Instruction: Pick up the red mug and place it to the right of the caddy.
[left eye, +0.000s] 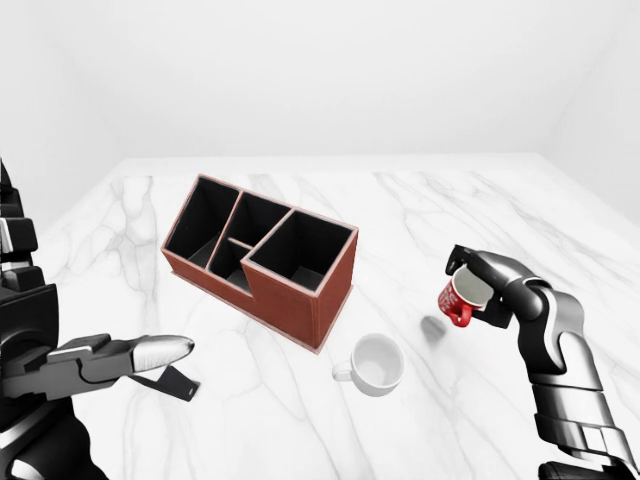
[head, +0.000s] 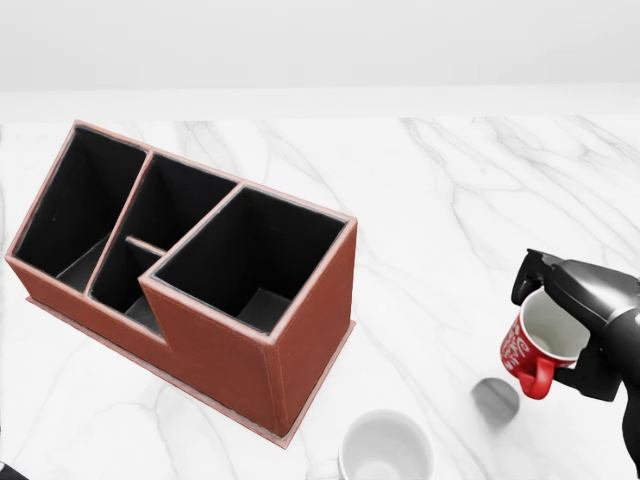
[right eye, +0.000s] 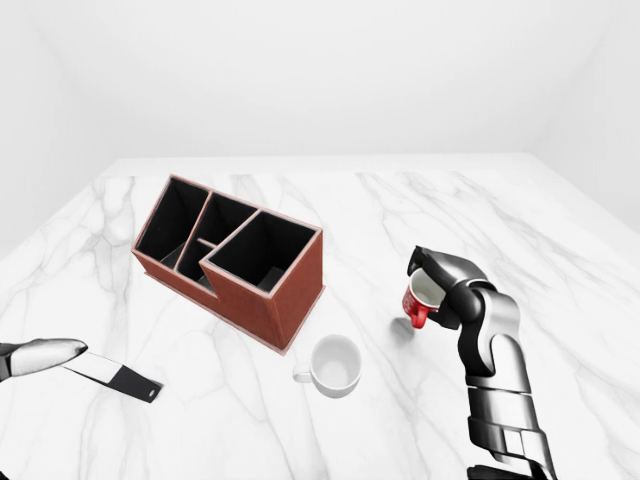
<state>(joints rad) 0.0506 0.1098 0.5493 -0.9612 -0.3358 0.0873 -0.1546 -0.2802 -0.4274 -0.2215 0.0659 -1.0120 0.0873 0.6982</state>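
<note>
Red mug, empty, gripped in right hand above marble table.

Bright, even, diffuse render light; no glare, all 3 views sharp edge to edge. Soft round shadow on the marble tabletop under the lifted red mug; caddy compartments dark inside
</note>
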